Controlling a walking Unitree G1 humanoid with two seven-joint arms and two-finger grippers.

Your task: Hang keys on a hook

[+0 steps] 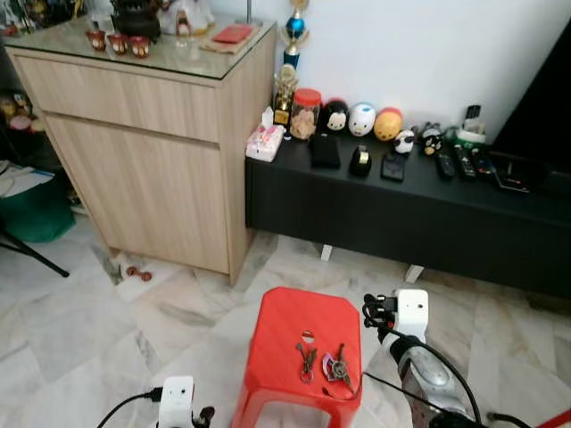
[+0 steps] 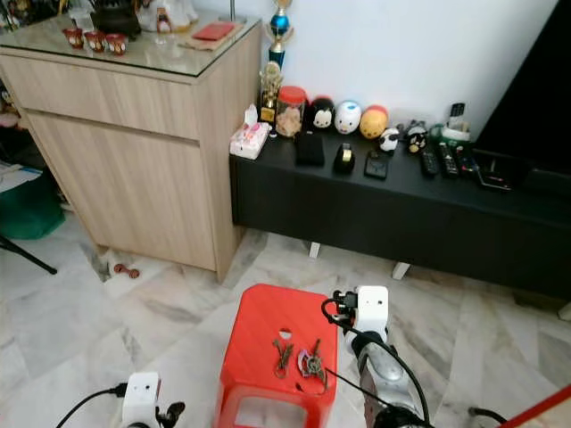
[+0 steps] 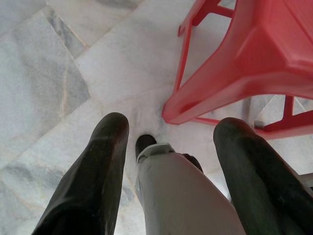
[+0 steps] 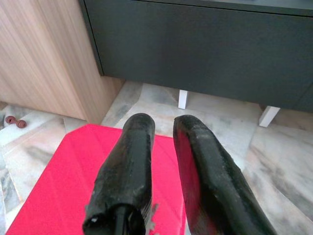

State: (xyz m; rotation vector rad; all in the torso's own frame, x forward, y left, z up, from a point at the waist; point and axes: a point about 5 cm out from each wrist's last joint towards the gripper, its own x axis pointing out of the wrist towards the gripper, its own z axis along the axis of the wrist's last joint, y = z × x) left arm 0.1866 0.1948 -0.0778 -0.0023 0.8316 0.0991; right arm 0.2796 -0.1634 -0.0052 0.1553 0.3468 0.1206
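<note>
Red plastic, the stool (image 1: 303,343) carries the task's things on its flat top: two bunches of keys (image 1: 322,363) lying side by side near the edge closest to the robot. One bunch (image 2: 283,355) is plain metal; the other (image 2: 311,361), with a small round tag, lies on the side toward the right arm. Both have their long axes running roughly front to back, away from the robot.

The right gripper (image 4: 161,161) hangs over the stool's top, its two black fingers apart by a narrow gap and holding nothing. The keys lie behind and beneath it, back toward the robot's body, so it points past them toward the black TV bench (image 1: 419,209) and the wooden cabinet (image 1: 152,143).

The left gripper (image 3: 171,161) hangs low beside the stool's leg frame, fingers spread wide and empty, above the marble floor (image 3: 58,73). The keys sit above it, on the seat.

The right arm looks nearer to the keys, just beside the tagged bunch, so it seems the natural one to draw back and descend. No hook can be made out.
</note>
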